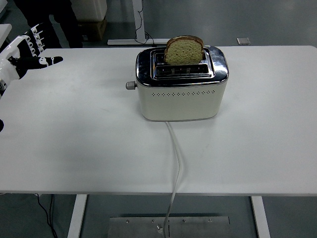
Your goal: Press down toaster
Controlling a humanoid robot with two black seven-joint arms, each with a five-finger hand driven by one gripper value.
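A cream and chrome toaster [181,91] stands at the middle back of the white table [89,144]. A slice of bread [184,50] sticks up out of its rear slot. The grey lever knob [130,85] juts from the toaster's left end, near the top of its travel. My left hand [27,52] shows at the far left edge, fingers spread and holding nothing, well away from the toaster. The right arm does not show.
A white cord [176,168] runs from the toaster's front over the table's near edge. A person's dark legs [49,20] stand behind the table's far left corner, beside a cardboard box [94,25].
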